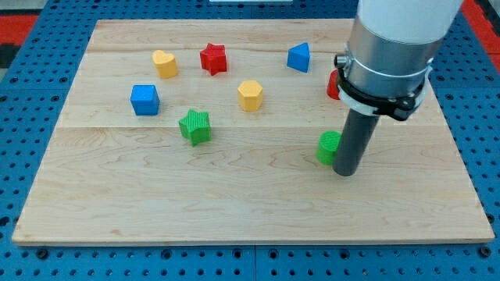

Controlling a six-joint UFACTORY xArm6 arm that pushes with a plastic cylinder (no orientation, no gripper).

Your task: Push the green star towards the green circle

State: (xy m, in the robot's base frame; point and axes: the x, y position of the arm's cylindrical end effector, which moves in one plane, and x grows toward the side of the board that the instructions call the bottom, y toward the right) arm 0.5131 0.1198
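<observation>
The green star (194, 126) lies on the wooden board, left of centre. The green circle (328, 146) lies far to its right, partly hidden by my rod. My tip (345, 172) rests on the board, touching the green circle's right side, far from the green star.
On the board (250, 211) also lie a blue cube (145, 100), a yellow heart (165, 63), a red star (212, 58), a yellow hexagon (250, 94), a blue triangle (299, 57) and a red block (333, 85) mostly hidden behind the arm.
</observation>
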